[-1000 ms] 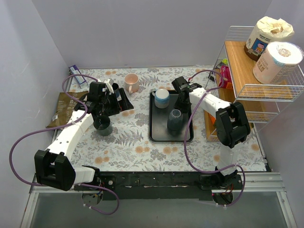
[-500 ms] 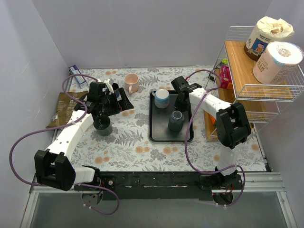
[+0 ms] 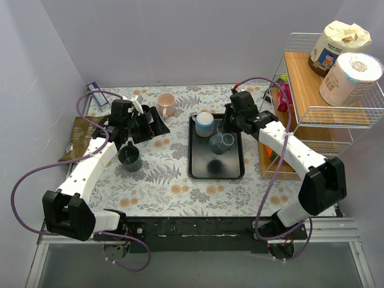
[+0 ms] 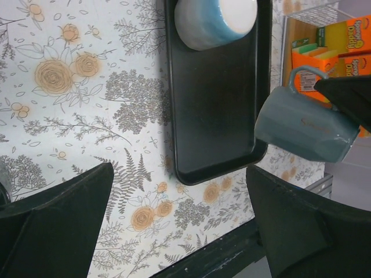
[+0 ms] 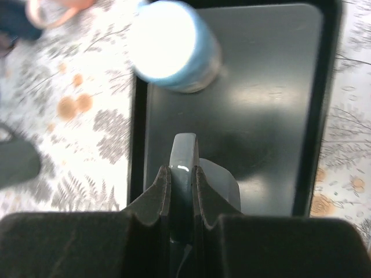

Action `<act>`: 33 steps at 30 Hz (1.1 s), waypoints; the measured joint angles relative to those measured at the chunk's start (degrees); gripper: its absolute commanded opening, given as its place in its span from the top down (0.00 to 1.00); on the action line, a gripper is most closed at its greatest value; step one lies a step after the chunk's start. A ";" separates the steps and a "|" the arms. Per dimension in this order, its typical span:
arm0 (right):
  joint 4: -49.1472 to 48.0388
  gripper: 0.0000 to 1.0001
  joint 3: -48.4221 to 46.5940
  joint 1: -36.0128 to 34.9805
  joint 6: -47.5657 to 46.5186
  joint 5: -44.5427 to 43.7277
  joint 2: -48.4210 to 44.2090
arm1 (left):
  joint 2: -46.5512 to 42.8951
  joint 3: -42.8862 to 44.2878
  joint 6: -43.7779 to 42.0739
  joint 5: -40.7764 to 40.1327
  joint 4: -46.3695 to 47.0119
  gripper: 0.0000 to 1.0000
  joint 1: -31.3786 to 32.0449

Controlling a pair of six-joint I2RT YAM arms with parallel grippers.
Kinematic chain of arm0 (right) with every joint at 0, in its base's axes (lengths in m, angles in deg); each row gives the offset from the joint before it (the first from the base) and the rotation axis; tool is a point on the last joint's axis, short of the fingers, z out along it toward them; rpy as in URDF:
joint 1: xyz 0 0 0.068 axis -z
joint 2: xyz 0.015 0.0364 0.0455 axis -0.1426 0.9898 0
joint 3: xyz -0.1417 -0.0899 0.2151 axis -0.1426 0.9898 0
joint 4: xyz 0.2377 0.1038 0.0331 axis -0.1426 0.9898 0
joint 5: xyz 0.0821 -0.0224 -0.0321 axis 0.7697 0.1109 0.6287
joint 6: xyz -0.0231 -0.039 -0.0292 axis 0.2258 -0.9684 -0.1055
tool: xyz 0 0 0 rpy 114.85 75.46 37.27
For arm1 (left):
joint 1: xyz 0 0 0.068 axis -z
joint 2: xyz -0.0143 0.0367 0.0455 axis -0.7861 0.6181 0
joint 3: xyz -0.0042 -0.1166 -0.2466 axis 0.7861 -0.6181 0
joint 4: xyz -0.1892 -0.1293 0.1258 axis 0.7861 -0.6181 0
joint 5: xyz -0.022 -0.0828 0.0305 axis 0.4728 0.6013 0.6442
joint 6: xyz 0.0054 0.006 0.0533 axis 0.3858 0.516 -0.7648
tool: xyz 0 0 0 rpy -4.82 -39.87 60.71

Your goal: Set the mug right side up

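Over the glossy black tray point(image 3: 216, 167), the right gripper point(image 5: 181, 174) pinches a grey, seemingly tilted mug point(image 4: 304, 130) by its handle point(image 5: 184, 145)

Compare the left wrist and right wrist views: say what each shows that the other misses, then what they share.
Left wrist only: the grey mug side-on, tilted, handle showing, and orange sponge packs. Right wrist only: the right hand shut on that mug, close up, and a blurred pink mug. Both: the black tray and the blue mug.
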 measured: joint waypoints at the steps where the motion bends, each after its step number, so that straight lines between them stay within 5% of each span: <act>1: -1.29 0.99 1.22 0.00 -1.16 2.34 -1.55 | 0.00 0.31 0.22 0.44 0.02 0.02 0.00; 11: -15.52 0.99 10.51 -0.07 -7.54 27.28 -13.35 | -1.79 0.39 1.55 8.76 5.68 0.02 0.00; 22: -31.08 0.99 10.91 -0.07 -3.32 44.22 -19.12 | -10.12 -2.32 9.18 25.05 25.07 0.03 2.23; 33: -41.90 0.99 11.30 -0.07 5.57 52.78 -19.15 | -9.94 -4.42 12.15 34.12 40.24 0.26 9.46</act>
